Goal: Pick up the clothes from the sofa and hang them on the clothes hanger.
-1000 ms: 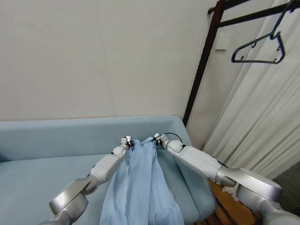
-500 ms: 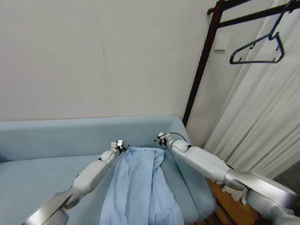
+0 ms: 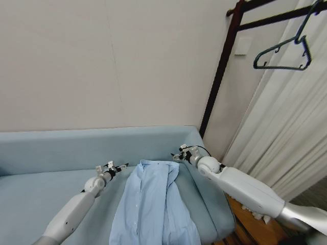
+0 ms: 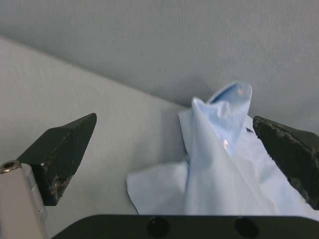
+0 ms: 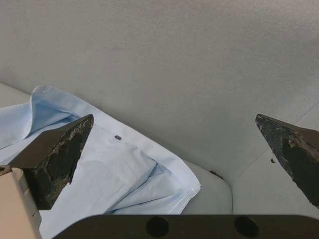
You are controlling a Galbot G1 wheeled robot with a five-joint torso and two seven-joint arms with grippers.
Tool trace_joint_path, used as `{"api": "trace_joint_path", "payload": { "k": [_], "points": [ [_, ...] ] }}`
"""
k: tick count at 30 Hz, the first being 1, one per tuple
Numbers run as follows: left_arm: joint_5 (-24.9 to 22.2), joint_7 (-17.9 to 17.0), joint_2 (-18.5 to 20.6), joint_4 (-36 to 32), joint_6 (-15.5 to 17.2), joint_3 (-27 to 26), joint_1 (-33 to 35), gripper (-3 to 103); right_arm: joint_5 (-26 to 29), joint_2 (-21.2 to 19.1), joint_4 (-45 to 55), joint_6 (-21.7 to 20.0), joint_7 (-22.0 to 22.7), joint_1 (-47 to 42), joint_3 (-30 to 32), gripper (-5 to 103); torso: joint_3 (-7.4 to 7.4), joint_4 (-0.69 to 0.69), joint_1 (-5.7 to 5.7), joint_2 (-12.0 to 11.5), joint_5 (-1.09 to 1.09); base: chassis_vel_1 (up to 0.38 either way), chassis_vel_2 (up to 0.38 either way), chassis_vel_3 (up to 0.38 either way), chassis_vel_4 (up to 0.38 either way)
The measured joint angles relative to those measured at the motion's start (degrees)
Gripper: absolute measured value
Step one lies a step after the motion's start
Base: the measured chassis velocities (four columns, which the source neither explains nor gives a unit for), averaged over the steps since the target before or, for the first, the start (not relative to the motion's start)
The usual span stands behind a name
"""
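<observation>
A light blue shirt point(image 3: 153, 204) lies flat on the pale blue sofa point(image 3: 46, 194), collar toward the backrest. My left gripper point(image 3: 110, 168) hovers open just left of the collar, with nothing between its fingers; the left wrist view shows the collar point(image 4: 227, 107) ahead of it. Right of the collar my right gripper point(image 3: 181, 154) is open too, and its wrist view shows the shirt's shoulder point(image 5: 124, 169) against the backrest. A dark clothes hanger point(image 3: 286, 53) hangs from the rail at the upper right.
A dark wooden rack post point(image 3: 219, 71) rises behind the sofa's right end. White curtains point(image 3: 286, 138) hang to the right. A plain wall point(image 3: 102, 61) stands behind the sofa. A wooden floor point(image 3: 250, 224) shows beyond the sofa's right arm.
Both grippers have let go of the shirt and drawn apart, the left one well to the left. The shirt has dropped and now lies spread on the seat.
</observation>
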Motion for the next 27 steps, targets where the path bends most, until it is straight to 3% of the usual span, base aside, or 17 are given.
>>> {"api": "trace_joint_path", "payload": {
  "k": [11, 14, 16, 23, 25, 27],
  "points": [
    [-2.5, 1.9, -1.5, 0.6, 1.3, -0.5, 3.6, 100, 1.1, -1.3, 2.3, -0.8, 0.3, -1.2, 0.1, 100, 0.0, 0.01, 0.01, 0.0, 0.02, 0.0, 0.0, 0.0, 0.0],
    [-2.5, 3.2, -2.2, 2.6, 1.5, 0.2, 2.6, 85, 1.0, -1.2, 2.3, -0.9, 0.2, -1.3, -0.4, 100, 0.0, 0.02, 0.01, 0.0, 0.02, 0.0, 0.0, 0.0, 0.0],
    [-2.5, 3.4, -2.6, 3.1, 1.6, 0.3, 2.2, 85, 0.9, -1.2, 2.2, -0.9, 0.1, -1.3, -0.7, 100, 0.01, 0.01, 0.01, 0.0, 0.02, 0.0, 0.0, 0.0, 0.0],
    [-2.3, 4.8, -4.7, 6.5, 1.8, 0.9, 0.1, 52, 0.5, -1.4, 2.0, -0.9, 0.1, -1.1, -1.8, 100, 0.01, 0.01, 0.01, 0.0, 0.01, 0.0, 0.0, 0.0, 0.0],
    [-2.2, 4.8, -4.9, 6.5, 1.8, 0.8, 0.1, 52, 0.3, -1.5, 2.0, -0.9, 0.1, -1.1, -1.9, 100, 0.01, 0.01, 0.02, 0.0, 0.0, 0.0, 0.0, 0.0, 0.0],
    [-2.2, 4.8, -4.9, 6.2, 1.8, 0.7, 0.1, 41, 0.0, -1.7, 2.0, -0.8, 0.0, -1.2, -2.0, 100, 0.01, 0.01, 0.02, 0.0, 0.01, 0.0, 0.0, 0.0, 0.0]
  ]
}}
